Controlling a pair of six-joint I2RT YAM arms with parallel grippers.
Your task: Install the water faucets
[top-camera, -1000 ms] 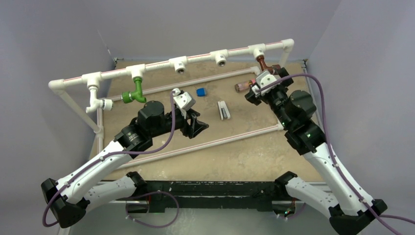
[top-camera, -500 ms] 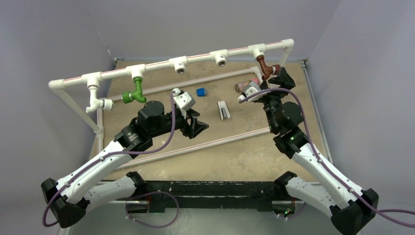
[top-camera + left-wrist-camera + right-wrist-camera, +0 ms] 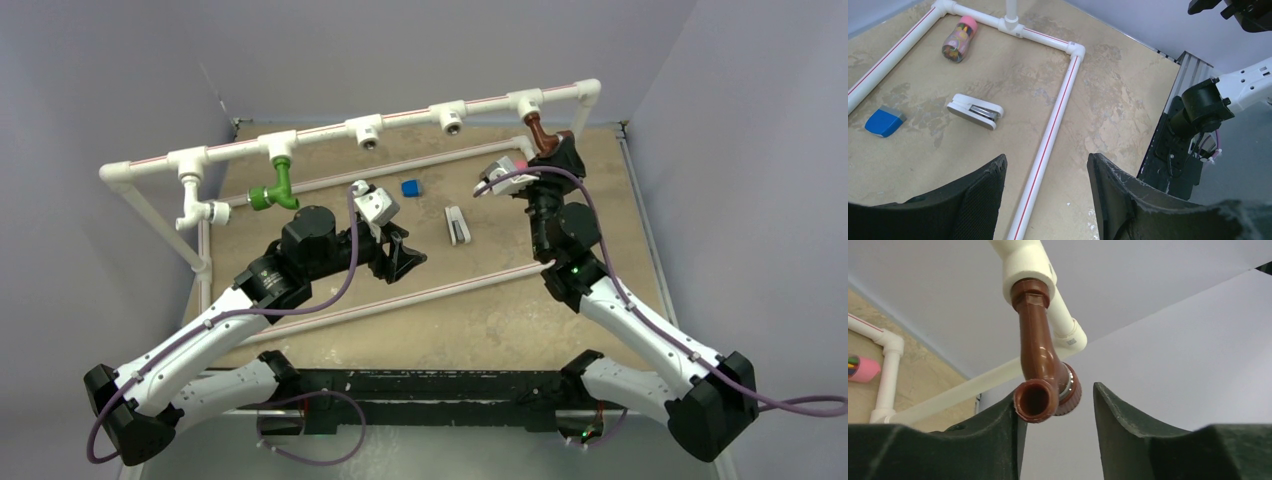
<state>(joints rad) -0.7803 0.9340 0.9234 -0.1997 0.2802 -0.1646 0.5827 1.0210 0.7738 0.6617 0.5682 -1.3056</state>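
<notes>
Three water faucets hang from the white pipe frame [image 3: 330, 130]: a white one [image 3: 200, 212] at the left, a green one [image 3: 272, 190] beside it, and a reddish-brown one [image 3: 541, 137] at the right end. In the right wrist view the reddish-brown faucet [image 3: 1040, 365] is screwed into a T-fitting. Its spout sits between the fingers of my right gripper [image 3: 1055, 392]. The left finger touches the spout and a gap shows at the right finger. My left gripper [image 3: 1046, 157] is open and empty above the near floor pipe [image 3: 1048, 145].
A stapler [image 3: 975, 111], a blue block [image 3: 884, 123] and a pink-capped cylinder [image 3: 959, 39] lie on the tan board inside the frame. Two T-fittings [image 3: 366, 131] [image 3: 452, 120] on the top rail carry nothing. The right arm's base [image 3: 1198, 110] stands off the board's edge.
My right arm has swung left and turned its wrist under the reddish-brown faucet. Its jaws have narrowed around the spout. The left arm has not moved.
</notes>
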